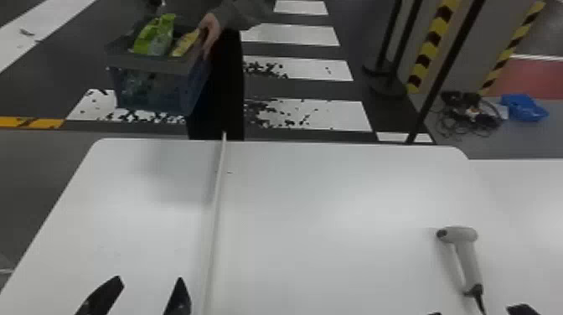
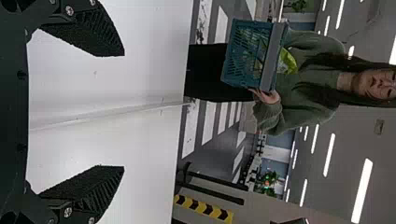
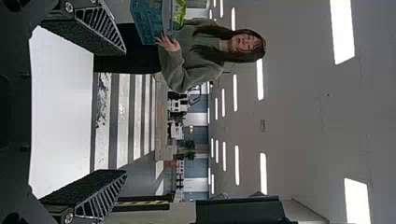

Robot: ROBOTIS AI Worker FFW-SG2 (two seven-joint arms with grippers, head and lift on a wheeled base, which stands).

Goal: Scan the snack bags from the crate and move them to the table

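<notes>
Head view: a person's hand (image 1: 210, 30) holds a blue plastic crate (image 1: 151, 90); black left gripper (image 1: 149, 279) and black right gripper (image 1: 477, 310) gape.

The worktop (image 1: 318, 197) is smooth and white with a soft sheen. At four o'clock in the head view, the scanner (image 1: 468, 262) has a smooth, satin grey plastic body. At ten o'clock, the crate (image 1: 146, 90) is blue plastic with slotted walls, and the snack bags (image 1: 144, 37) are shiny, creased film. The nearby sleeve (image 1: 243, 14) is soft, matt cloth. Both the left pincer (image 1: 149, 279) and right pincer (image 1: 476, 311) have matt black fingers with rough, grainy faces and ribbed sides.
</notes>
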